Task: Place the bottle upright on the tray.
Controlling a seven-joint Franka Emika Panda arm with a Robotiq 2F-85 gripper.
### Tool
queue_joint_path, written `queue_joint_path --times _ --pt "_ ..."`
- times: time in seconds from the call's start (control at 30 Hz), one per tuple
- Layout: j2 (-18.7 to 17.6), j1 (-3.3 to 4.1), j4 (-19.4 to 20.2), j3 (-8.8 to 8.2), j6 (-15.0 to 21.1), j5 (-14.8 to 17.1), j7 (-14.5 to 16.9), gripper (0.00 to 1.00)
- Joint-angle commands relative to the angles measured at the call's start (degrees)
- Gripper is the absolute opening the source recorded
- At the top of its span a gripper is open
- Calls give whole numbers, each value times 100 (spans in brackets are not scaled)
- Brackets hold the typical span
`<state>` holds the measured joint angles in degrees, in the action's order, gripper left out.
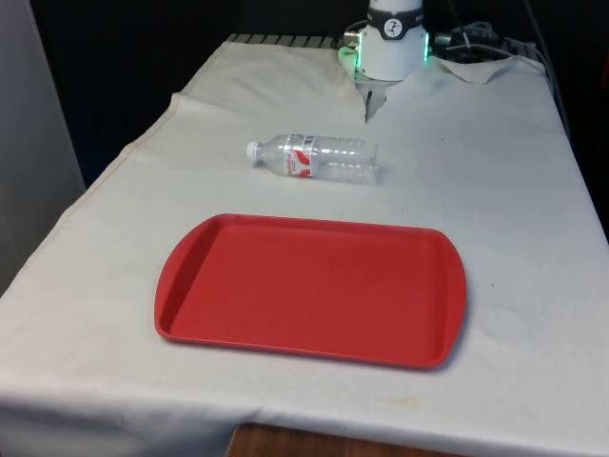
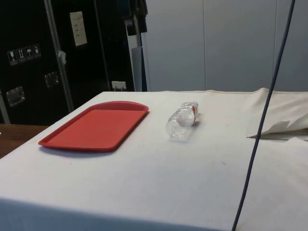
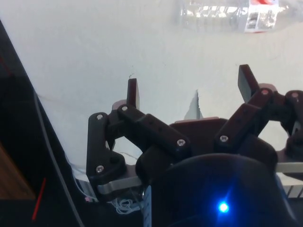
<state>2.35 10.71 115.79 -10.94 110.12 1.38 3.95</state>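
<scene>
A clear plastic bottle (image 1: 317,158) with a white cap and a red-and-white label lies on its side on the white cloth, cap toward the front view's left. It lies just beyond the far edge of the empty red tray (image 1: 312,288). From the side the bottle (image 2: 182,120) lies to the right of the tray (image 2: 98,125), apart from it. In the wrist view my gripper (image 3: 189,87) stands open with nothing between its fingers, well above the cloth, and the bottle (image 3: 232,16) lies beyond the fingertips.
The robot base (image 1: 390,43) stands at the table's far end, with a fold in the cloth (image 1: 369,103) before it. A dark cable (image 2: 262,125) hangs across the side view's right. Bare cloth surrounds the tray.
</scene>
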Motion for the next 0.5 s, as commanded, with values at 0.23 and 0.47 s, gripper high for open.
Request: queue_joint_path --times 0.23,0.47 --pt "258 0 344 11 183 -34 -40 100" --pt "453 0 607 11 275 -34 -40 100"
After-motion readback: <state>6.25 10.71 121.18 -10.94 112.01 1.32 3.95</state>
